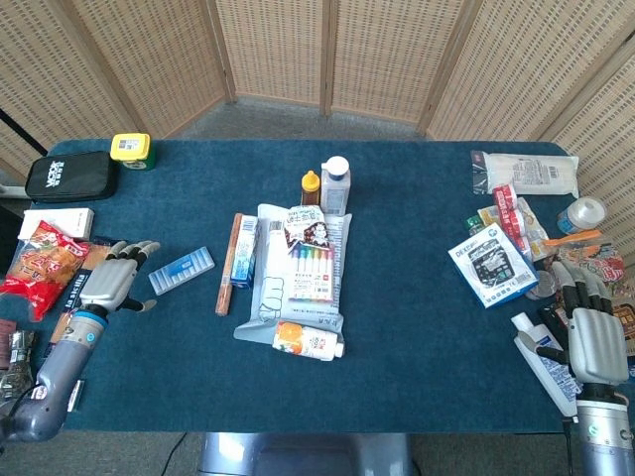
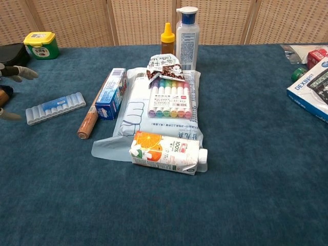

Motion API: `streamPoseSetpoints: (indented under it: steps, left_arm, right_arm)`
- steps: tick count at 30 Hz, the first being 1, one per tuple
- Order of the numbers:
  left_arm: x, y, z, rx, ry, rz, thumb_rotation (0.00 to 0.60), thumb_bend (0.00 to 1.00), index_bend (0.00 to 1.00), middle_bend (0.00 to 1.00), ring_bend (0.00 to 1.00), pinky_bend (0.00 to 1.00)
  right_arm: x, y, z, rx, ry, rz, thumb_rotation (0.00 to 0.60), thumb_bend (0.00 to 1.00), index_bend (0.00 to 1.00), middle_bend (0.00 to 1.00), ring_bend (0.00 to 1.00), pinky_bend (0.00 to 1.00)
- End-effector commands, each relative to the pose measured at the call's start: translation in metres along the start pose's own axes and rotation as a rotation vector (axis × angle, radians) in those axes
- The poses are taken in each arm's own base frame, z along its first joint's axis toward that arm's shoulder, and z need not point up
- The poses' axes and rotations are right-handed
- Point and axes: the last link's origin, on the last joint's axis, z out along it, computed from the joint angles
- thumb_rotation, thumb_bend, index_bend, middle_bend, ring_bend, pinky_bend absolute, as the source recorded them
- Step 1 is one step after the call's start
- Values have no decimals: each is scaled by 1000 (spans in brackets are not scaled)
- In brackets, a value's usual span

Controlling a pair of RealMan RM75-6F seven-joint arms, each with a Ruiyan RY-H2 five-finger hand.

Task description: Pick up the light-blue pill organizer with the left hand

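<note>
reaching: your left hand [image 1: 111, 285] hovers, fingers [image 1: 134, 250] spread and empty
target: light-blue pill organizer [image 1: 182, 270] flat on bench [image 1: 417, 347], just right of fingertips, long axis slanting up-right
right hand [image 1: 596, 342]: open, well apart

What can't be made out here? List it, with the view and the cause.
- Left hand, chest view: cut off by the left edge; only fingertips show beside the light-blue pill organizer.
- Pill organizer's lid markings, head view: too small.
- Right hand, chest view: out of frame.
- Blue calculator box, chest view: cut by the right edge.
</note>
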Motion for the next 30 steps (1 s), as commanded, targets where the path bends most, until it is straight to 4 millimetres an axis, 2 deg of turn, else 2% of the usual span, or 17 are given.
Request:
streamPoseSetpoints:
  steps: [1,5,14,18,21,30]
  left_arm:
    - [-3,8,11,13,-1,-9,600,230,101,98,177,0]
    - [-7,12,20,34,-13,-43,600,231,113,113,221,0]
    - [-14,15,34,66,-49,-92,600,231,120,125,253,12]
    - [-19,17,40,80,-68,-122,600,235,122,139,282,43]
    - [-21,20,44,84,-79,-148,600,244,136,168,334,101]
    - [-21,22,48,93,-62,-176,600,363,321,341,599,386]
  right_arm:
    - [0,1,-1,-4,0,1,600,0,0,0,0,0]
    - [0,2,-1,-9,-2,4,600,0,0,0,0,0]
    - [0,5,-3,-23,-4,11,600,0,0,0,0,0]
    - [1,6,-4,-27,-3,13,600,0,0,0,0,0]
    - [1,7,-4,-31,-3,13,600,0,0,0,0,0]
    - [3,11,-6,-38,1,24,600,0,0,0,0,0]
